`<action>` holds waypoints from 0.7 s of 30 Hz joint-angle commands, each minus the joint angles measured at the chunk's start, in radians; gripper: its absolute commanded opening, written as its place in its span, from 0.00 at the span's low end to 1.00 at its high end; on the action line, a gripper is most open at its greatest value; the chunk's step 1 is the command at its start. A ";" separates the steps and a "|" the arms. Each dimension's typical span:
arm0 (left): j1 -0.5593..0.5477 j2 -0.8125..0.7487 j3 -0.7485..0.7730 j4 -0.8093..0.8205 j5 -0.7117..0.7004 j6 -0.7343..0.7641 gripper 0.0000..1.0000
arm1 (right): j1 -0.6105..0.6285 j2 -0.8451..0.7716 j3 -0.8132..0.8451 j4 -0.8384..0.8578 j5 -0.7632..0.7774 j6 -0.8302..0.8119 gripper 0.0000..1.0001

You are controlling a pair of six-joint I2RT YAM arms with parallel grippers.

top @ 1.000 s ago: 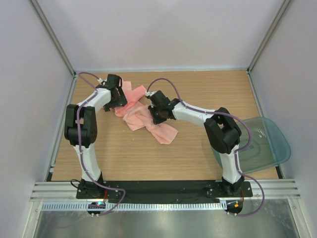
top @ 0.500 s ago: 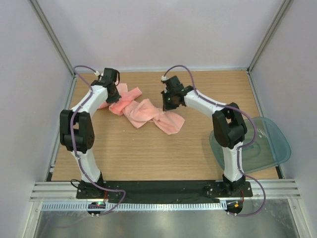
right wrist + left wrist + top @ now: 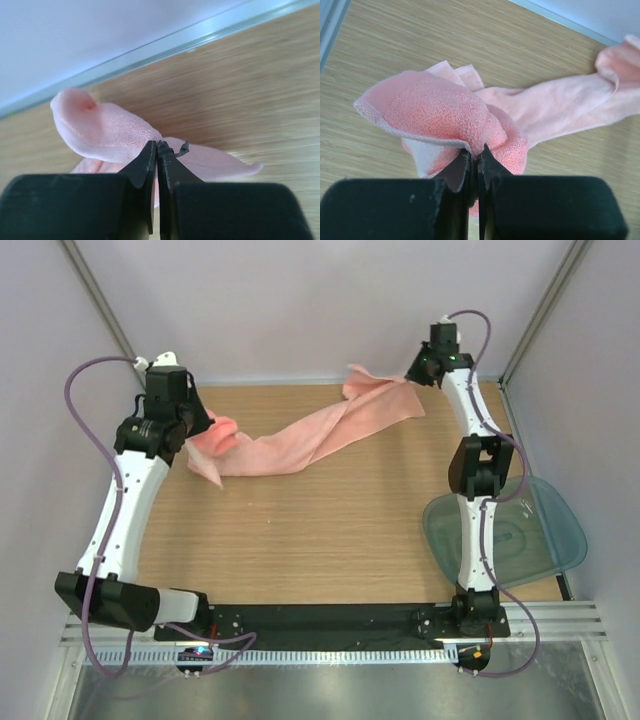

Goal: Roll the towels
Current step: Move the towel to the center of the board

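A long salmon-pink towel (image 3: pixel 300 440) lies stretched in a band across the back of the wooden table (image 3: pixel 330 540). My left gripper (image 3: pixel 200 426) is shut on a second, coral towel over its left end near the back left corner. In the left wrist view the terry cloth (image 3: pixel 435 107) bulges out above the pinched jaws of that gripper (image 3: pixel 477 150). My right gripper (image 3: pixel 412 373) is shut on the long towel's right end, raised near the back right corner. The right wrist view shows a fold of towel (image 3: pixel 105 132) clamped at the tips of the right gripper (image 3: pixel 157 144).
A translucent teal-grey tray (image 3: pixel 545 535) lies at the right edge of the table, beside the right arm's lower links. White walls and metal frame posts close in the back and both sides. A black base rail runs along the near edge.
The towels were a crumpled heap in the middle. The right arm has swung toward the back right corner and pulled one out long, while the left arm has lifted the other. The left gripper has shut on the other towel.
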 commanded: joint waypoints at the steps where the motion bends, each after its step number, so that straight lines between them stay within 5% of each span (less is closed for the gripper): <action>1: 0.004 -0.048 -0.031 -0.045 0.082 0.020 0.00 | -0.076 0.014 0.056 -0.044 -0.003 0.114 0.12; 3: 0.002 -0.085 -0.044 -0.042 0.175 0.009 0.01 | -0.073 -0.020 0.027 -0.067 0.031 0.095 0.35; 4: 0.001 -0.096 -0.051 -0.042 0.212 0.006 0.02 | -0.071 -0.043 -0.044 -0.068 0.036 0.091 0.68; 7: -0.011 -0.152 -0.103 0.010 0.333 -0.024 0.12 | -0.048 -0.191 -0.216 -0.003 0.117 0.078 0.92; 14: -0.016 -0.226 -0.185 0.073 0.456 -0.132 0.38 | 0.053 -0.463 -0.566 0.080 0.146 0.025 0.95; 16: -0.014 -0.245 -0.213 0.092 0.409 -0.152 0.57 | 0.080 -0.512 -0.603 0.071 0.132 0.025 0.95; 21: -0.014 -0.212 -0.239 0.024 0.211 -0.124 0.72 | 0.279 -0.584 -0.724 0.051 0.114 -0.036 0.95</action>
